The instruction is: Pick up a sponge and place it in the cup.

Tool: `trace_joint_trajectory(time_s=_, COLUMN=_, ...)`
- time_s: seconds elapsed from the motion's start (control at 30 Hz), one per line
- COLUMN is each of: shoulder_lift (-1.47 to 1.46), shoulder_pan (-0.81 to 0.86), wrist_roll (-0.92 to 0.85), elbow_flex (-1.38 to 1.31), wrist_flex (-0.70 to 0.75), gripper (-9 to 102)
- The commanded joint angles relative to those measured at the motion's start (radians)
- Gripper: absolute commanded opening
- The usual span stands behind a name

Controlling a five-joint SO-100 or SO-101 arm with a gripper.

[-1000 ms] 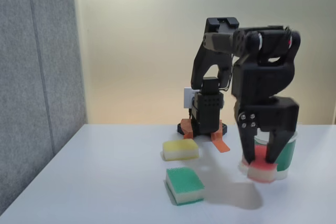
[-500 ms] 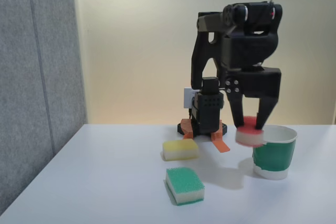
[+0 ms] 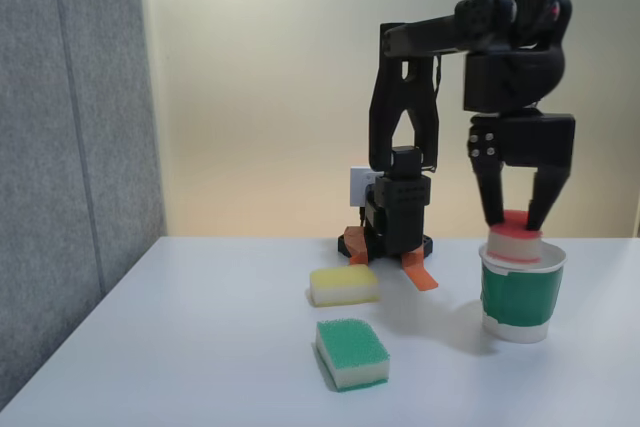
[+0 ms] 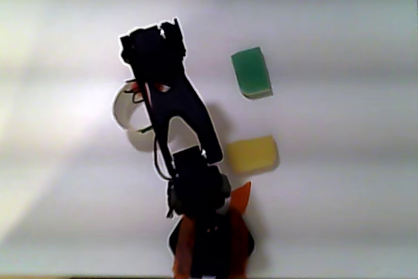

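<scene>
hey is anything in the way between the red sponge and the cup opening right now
Nothing visible is. In the fixed view the end effector holds the red sponge right at the cup rim, directly above the opening. The yellow sponge and green sponge lie on the table, well off to the left.

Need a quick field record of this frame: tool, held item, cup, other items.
tool: above the cup, shut on the sponge
sponge: red top, whitish base, at the cup's mouth, not yet released
cup: upright, green band, white rim, right side of fixed view
green sponge: flat on table, nearest the fixed camera
yellow sponge: flat on table, near arm base
table: white
</scene>
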Motion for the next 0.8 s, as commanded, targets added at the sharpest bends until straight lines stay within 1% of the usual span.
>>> trace_joint_trajectory(time_s=0.0, shoulder_lift=0.066, shoulder_pan=-0.046, wrist_roll=0.032, elbow_flex=0.034, wrist_flex=0.021, gripper=0)
trace_joint_trajectory(time_s=0.33, shoulder_lift=0.199, shoulder_pan=-0.112, wrist_roll=0.126, elbow_flex=0.183, wrist_flex=0.020, gripper=0)
trace_joint_trajectory(time_s=0.7, shoulder_lift=0.173, shoulder_pan=-0.120, wrist_roll=0.135, elbow_flex=0.138, wrist_flex=0.020, gripper=0)
trace_joint_trajectory(time_s=0.77, shoulder_lift=0.170, shoulder_pan=-0.121, wrist_roll=0.149, elbow_flex=0.133, wrist_flex=0.020, gripper=4)
